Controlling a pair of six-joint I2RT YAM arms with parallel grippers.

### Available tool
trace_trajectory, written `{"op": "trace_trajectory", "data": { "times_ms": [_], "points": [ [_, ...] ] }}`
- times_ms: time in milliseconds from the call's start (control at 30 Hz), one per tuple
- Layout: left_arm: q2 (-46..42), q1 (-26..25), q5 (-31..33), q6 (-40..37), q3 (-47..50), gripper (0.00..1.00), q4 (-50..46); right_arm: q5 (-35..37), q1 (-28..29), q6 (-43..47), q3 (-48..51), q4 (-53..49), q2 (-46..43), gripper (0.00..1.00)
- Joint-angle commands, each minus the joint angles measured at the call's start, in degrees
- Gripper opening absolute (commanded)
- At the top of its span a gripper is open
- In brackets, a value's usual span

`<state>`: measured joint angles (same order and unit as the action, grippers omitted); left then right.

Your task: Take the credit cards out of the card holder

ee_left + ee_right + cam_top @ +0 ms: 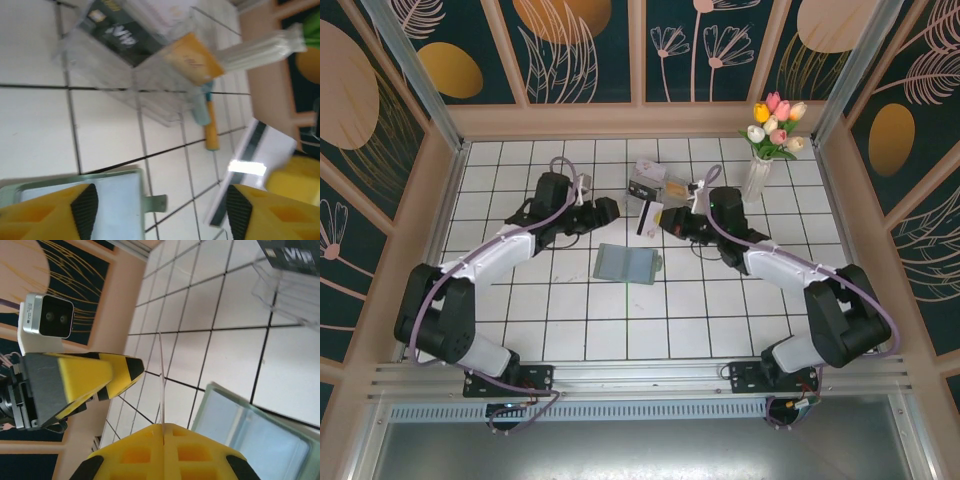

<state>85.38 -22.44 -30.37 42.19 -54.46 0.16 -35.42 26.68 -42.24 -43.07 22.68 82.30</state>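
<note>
Card holder (pixel 627 264), one, lies open on the worktop (pixel 570 320).
Right gripper (pixel 660 224) clamps one credit card (pixel 648 218); left gripper (pixel 610 210) jaws apart.

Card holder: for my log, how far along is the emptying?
Looks done: black card and tan-orange card sit in the clear plastic tray. In hand: right gripper pinches a white, black-striped card; left gripper open. Left: setting it down; whether the open grey-green wallet holds more is unclear.
</note>
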Motion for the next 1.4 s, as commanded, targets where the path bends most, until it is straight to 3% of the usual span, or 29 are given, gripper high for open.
{"op": "trace_trajectory", "data": {
  "times_ms": [0,133,300,533,700,733,833,967,1067,1367],
  "points": [
    [-1.7,0.1,-10.5,3.0,-0.9,0.78,6.9,-9.5,-1.1,1.7,-2.9,5.6,-1.0,0.0],
    [-1.3,0.1,-17.6,8.1,-0.7,0.81,15.7,-15.6,-1.1,0.9,-5.5,8.1,-0.1,0.0],
    [-0.2,0.0,-21.6,11.8,-0.5,0.71,22.0,-19.2,-0.9,-1.8,-7.3,10.7,1.6,0.0],
    [1.0,-0.3,-22.0,20.4,1.5,0.35,32.8,-21.1,-0.6,-5.5,-8.1,14.2,3.2,0.0],
    [0.7,-0.8,-19.8,25.6,3.0,0.15,38.9,-19.1,-0.5,-11.2,-7.6,19.0,3.4,0.0],
    [0.4,-0.8,-19.0,26.4,3.3,0.11,39.4,-18.4,-0.5,-12.7,-7.2,20.2,3.4,0.02],
    [-0.8,-0.8,-16.9,28.2,3.8,0.0,40.9,-15.4,-0.4,-17.7,-5.0,23.4,3.0,0.2],
    [-2.8,-0.8,-12.7,28.8,4.0,0.0,40.1,-12.3,0.3,-25.7,-0.4,33.4,2.3,0.32],
    [-3.8,-0.9,-10.2,29.8,4.4,0.0,39.9,-9.6,2.6,-28.6,0.2,36.2,2.4,0.33],
    [-4.5,-0.8,-6.8,32.9,5.6,0.0,42.0,-3.7,5.7,-36.1,1.9,46.6,6.5,0.22]
  ]
}}
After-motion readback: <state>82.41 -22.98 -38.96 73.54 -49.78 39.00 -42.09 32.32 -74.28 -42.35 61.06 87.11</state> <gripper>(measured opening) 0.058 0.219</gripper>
